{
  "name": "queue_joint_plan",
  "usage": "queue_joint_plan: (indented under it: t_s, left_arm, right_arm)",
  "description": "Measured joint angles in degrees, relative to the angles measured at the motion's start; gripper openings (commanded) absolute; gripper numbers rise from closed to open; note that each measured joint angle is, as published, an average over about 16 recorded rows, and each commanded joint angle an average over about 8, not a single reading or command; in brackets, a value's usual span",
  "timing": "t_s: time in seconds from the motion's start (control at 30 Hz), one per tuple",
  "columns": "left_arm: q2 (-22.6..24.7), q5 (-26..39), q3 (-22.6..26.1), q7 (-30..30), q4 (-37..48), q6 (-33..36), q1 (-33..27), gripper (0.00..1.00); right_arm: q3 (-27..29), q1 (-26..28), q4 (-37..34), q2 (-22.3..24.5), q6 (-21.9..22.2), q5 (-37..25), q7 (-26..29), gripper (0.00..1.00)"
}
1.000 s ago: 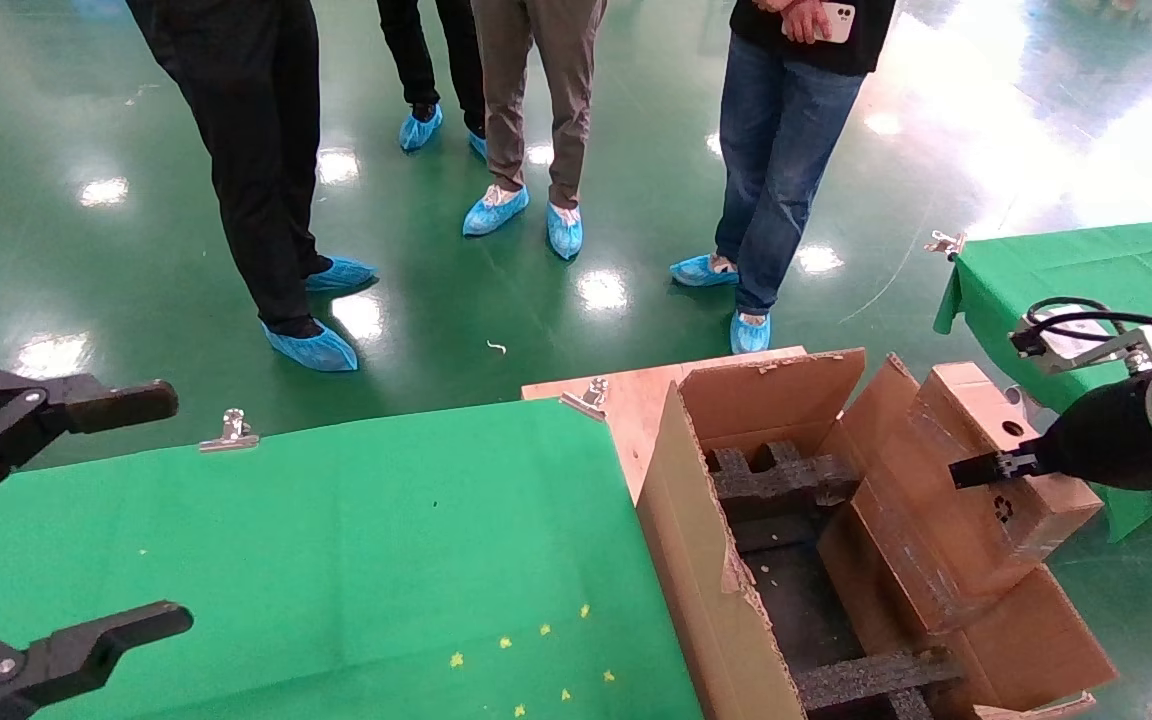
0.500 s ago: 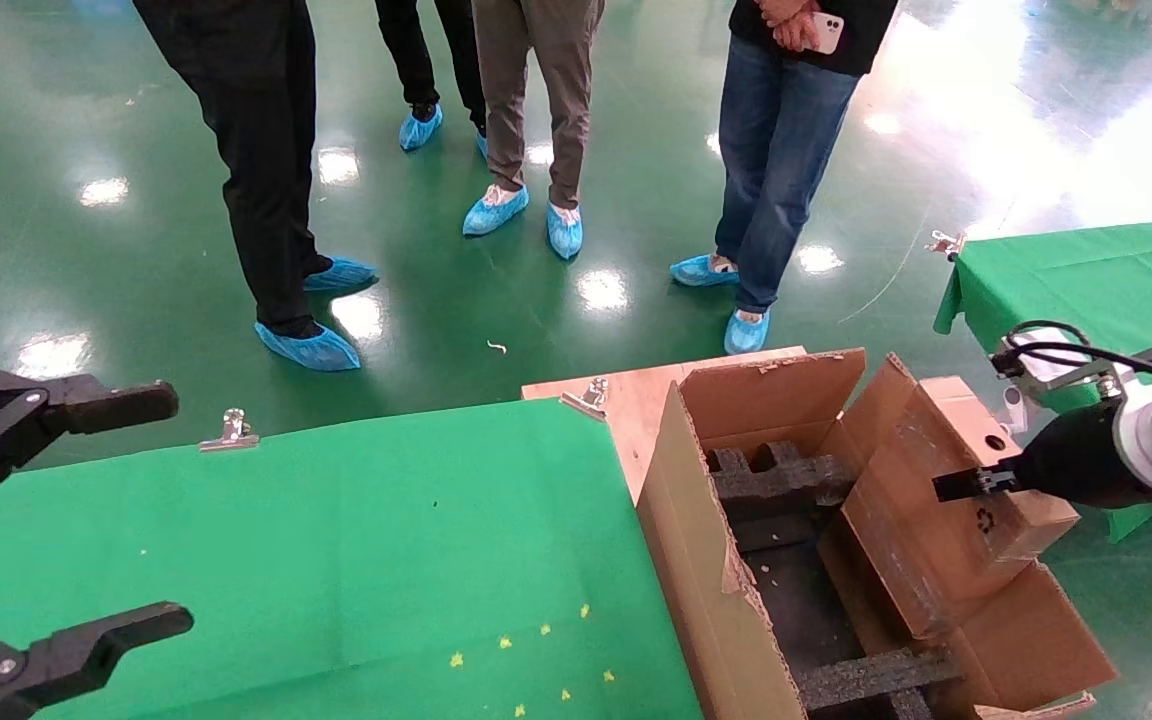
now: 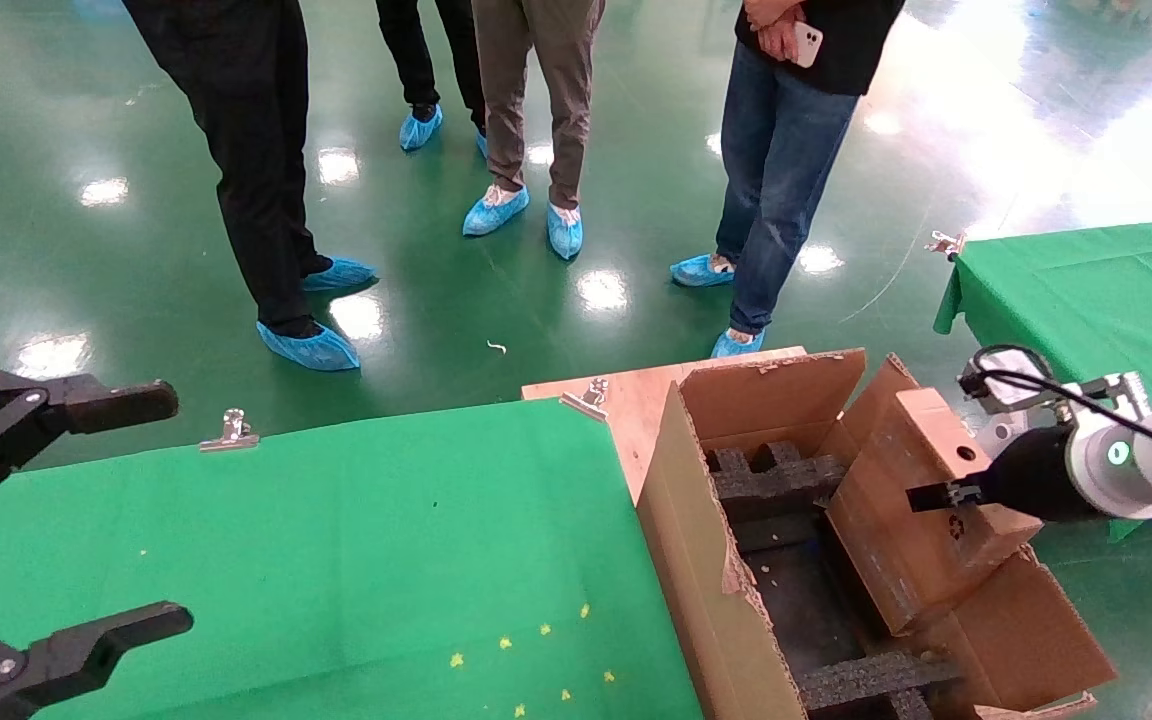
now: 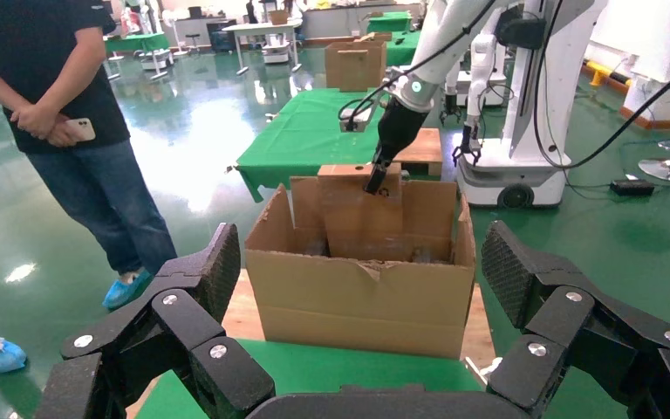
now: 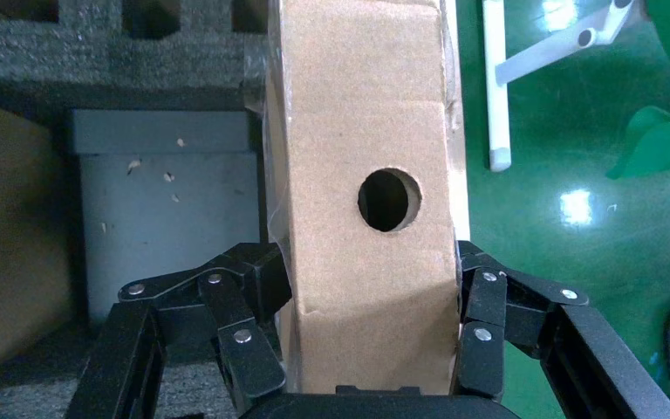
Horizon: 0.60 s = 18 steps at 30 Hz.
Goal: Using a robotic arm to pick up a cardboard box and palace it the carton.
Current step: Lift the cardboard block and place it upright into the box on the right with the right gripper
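Note:
My right gripper (image 3: 936, 495) on the white robotic arm (image 3: 1151, 462) is shut on the cardboard box (image 3: 911, 500), a small flat brown box with a round hole in its narrow side. It holds the box tilted over the right side of the carton (image 3: 706, 560), its lower end down inside. In the right wrist view the box (image 5: 371, 201) sits clamped between both fingers (image 5: 257, 288), with black foam inserts (image 5: 96, 52) behind it. The left wrist view shows the carton (image 4: 362, 279) and the box (image 4: 349, 196) from the side. My left gripper (image 3: 46, 520) is open and empty at the far left.
Several people stand on the green floor beyond the table; the nearest, in jeans (image 3: 771, 170), is close to the carton's far side. A green-clothed table (image 3: 336, 560) lies left of the carton, another (image 3: 1096, 290) at right. A wooden board (image 3: 626, 400) lies under the carton.
My right gripper has carried the cardboard box down, deeper into the carton. The left gripper has not moved. The person in jeans shifted a foot.

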Motion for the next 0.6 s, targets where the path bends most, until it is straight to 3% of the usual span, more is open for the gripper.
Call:
queue_joint_plan:
  t_s: [0.6]
  left_arm:
    - [0.0, 0.0, 0.0, 0.0, 0.0, 0.0, 0.0, 1.00]
  right_arm:
    - [-1.7, -9.8, -7.8, -5.6, 9.5, 1.7, 1.2, 0.00]
